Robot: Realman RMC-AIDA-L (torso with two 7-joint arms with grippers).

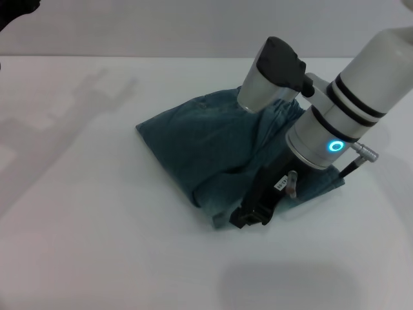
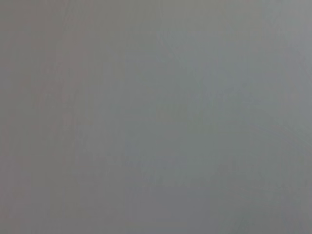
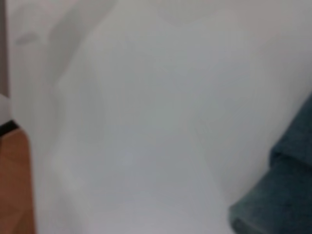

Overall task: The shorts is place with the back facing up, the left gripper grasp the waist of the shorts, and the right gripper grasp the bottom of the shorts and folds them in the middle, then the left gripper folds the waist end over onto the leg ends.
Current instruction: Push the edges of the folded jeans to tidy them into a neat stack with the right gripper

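Observation:
The blue denim shorts [image 1: 206,139] lie in a folded, bunched heap in the middle of the white table [image 1: 97,226]. Gathered folds that look like the waist [image 1: 281,116] show at the far right, partly under my right arm. My right gripper [image 1: 250,212], a black claw on the white striped arm, is low at the shorts' near edge, over a paler strip of denim [image 1: 216,206]. A corner of the shorts [image 3: 280,195] also shows in the right wrist view. My left gripper [image 1: 14,11] is only a dark shape cut off at the far left corner, away from the shorts.
White table surface surrounds the shorts on all sides. In the right wrist view a strip of brown floor [image 3: 14,185] lies beyond the table edge. The left wrist view holds only a plain grey surface.

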